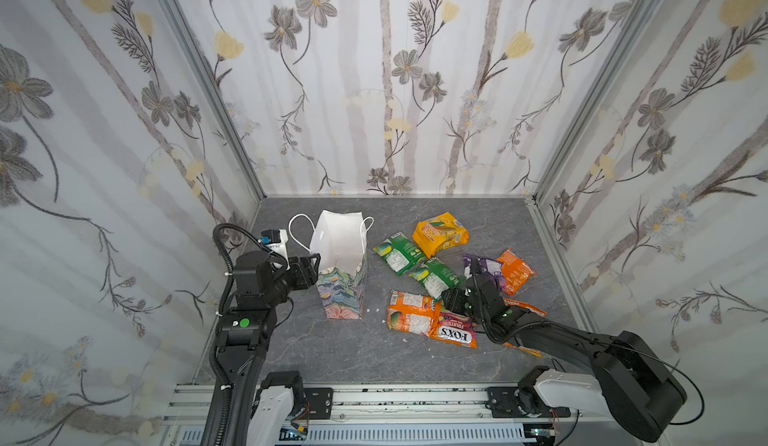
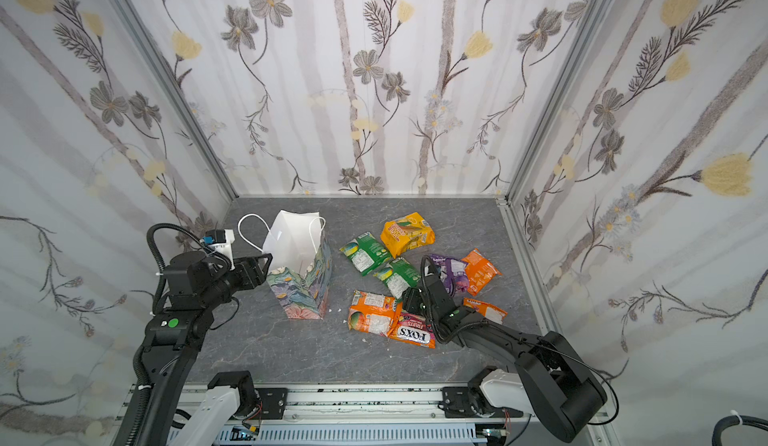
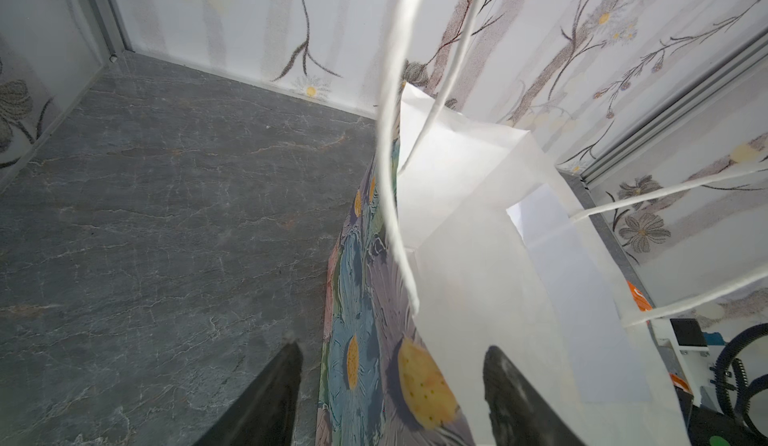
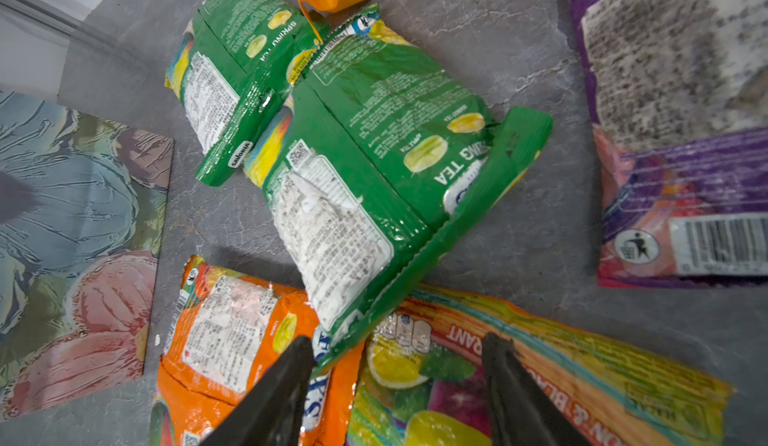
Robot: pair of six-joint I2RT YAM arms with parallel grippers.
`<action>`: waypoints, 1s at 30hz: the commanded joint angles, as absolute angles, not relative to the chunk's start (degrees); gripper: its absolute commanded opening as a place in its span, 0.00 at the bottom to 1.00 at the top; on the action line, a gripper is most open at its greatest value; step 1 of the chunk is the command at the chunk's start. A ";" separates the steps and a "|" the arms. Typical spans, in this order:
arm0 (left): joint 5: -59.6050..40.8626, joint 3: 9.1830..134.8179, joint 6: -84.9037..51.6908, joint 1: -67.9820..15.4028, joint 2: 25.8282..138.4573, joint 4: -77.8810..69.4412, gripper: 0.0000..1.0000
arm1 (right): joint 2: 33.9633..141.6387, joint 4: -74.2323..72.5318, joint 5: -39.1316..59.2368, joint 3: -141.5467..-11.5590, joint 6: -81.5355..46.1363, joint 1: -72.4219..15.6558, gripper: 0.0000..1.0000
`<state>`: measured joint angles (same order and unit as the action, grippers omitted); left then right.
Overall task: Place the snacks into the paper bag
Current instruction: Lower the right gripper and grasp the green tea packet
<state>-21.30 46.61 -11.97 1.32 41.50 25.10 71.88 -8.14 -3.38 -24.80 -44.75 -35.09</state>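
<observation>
The paper bag [image 1: 341, 294] [image 2: 300, 294] stands upright and open at the left. My left gripper [image 1: 313, 263] [image 3: 394, 350] is open astride its left wall, one finger outside and one inside the white interior [image 3: 478, 256]. The snacks lie to the right of the bag: a yellow-orange packet [image 1: 440, 234], two green packets [image 1: 397, 252] [image 4: 374, 165], a purple one [image 1: 486, 269], orange ones [image 1: 515, 271] [image 1: 409, 313] and the FOX'S packet [image 1: 455, 333]. My right gripper [image 1: 451, 298] [image 4: 400, 340] is open just above the FOX'S packet [image 4: 540, 381]. A green packet's corner lies between its fingers.
Flowered walls close the grey stone floor [image 1: 332, 352] at the back and on both sides. Another orange packet [image 1: 525, 307] lies partly under my right arm. The bag's cord handles [image 1: 297, 229] stand up in loops at its left and right sides. A metal rail [image 1: 395, 402] runs along the front edge.
</observation>
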 commanded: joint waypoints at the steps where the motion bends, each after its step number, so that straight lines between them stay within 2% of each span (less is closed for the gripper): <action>1: -22.21 46.50 -11.52 1.40 41.40 23.03 0.70 | 73.08 -11.67 -4.43 -24.35 -45.53 -35.03 0.63; 22: -21.86 45.97 -11.51 1.38 40.50 22.90 0.72 | 78.59 -17.69 -7.10 -24.27 -46.22 -34.72 0.55; 26: -21.79 45.87 -11.52 1.40 40.43 22.80 0.73 | 79.62 -21.98 -5.27 -23.53 -46.59 -34.63 0.45; 30: -21.63 45.97 -11.47 1.40 40.34 22.99 0.74 | 79.83 -23.05 -4.51 -24.50 -46.00 -34.63 0.23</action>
<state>-21.82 45.80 -11.97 1.32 40.47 24.23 79.66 -19.97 -4.95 -23.79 -45.56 -34.65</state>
